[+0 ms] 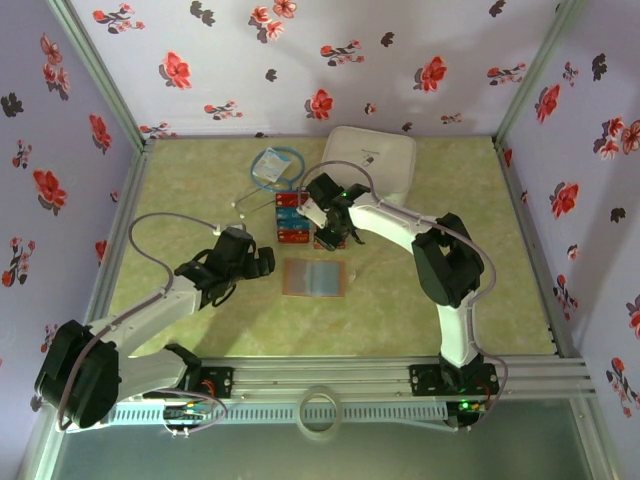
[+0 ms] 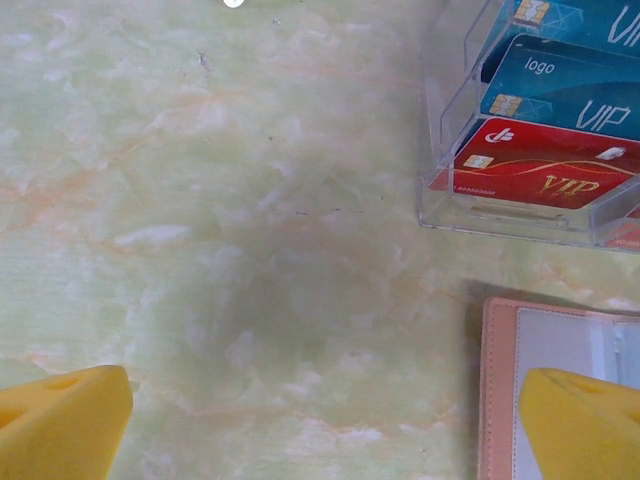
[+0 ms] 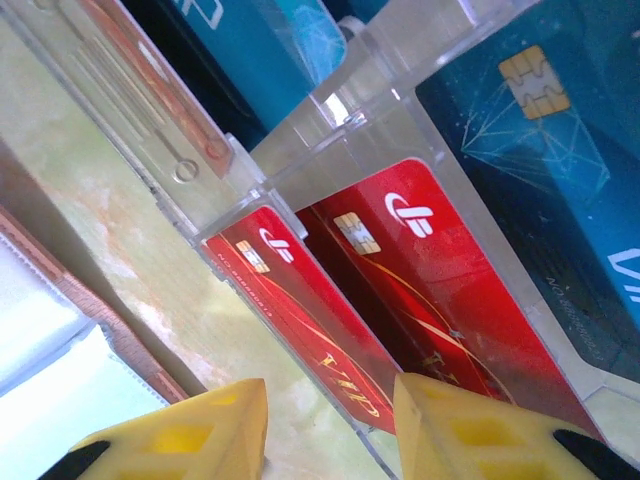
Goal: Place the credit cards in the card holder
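**Right tool** (image 3: 330, 432): yellow fingers (image 3: 205, 430) part-way spread with a plain gap between them, nothing pinched. It is held low at the front edge of the clear rack (image 3: 395, 120). The lower corner of the front red card (image 3: 300, 310) lies in the gap. From above, the tool sits at the rack's right side, near the middle of the desk (image 1: 200, 190).

**Left tool** (image 2: 320, 428): fingers spread wide and empty. It hangs over bare desk, left of the rack, and its right finger (image 2: 580, 425) overlaps the card holder's left part.

**Credit cards** (image 1: 290, 222): all lean in the stepped slots of the clear rack.
- Front steps: the front red card and a second red card (image 3: 440, 280), one behind the other. Both have gold "VIP" lettering and a chip.
- Steps behind: blue cards (image 3: 540, 150), one marked "logo" and "VIP".

**Card holder** (image 1: 315, 278): lies open and flat on the desk, with a tan-brown border and a pale inside. It is on the near side of the rack, with a strip of desk between them. In the top view it lies between the two tools.

**Other items:**
- White zip case (image 1: 372, 160), at the far edge behind the rack.
- Clear bag with a blue cable (image 1: 277, 165), just left of the case.
- White ring (image 1: 320, 412), by the near rail between the arm bases.
- Flowered walls (image 1: 300, 50) on three sides.
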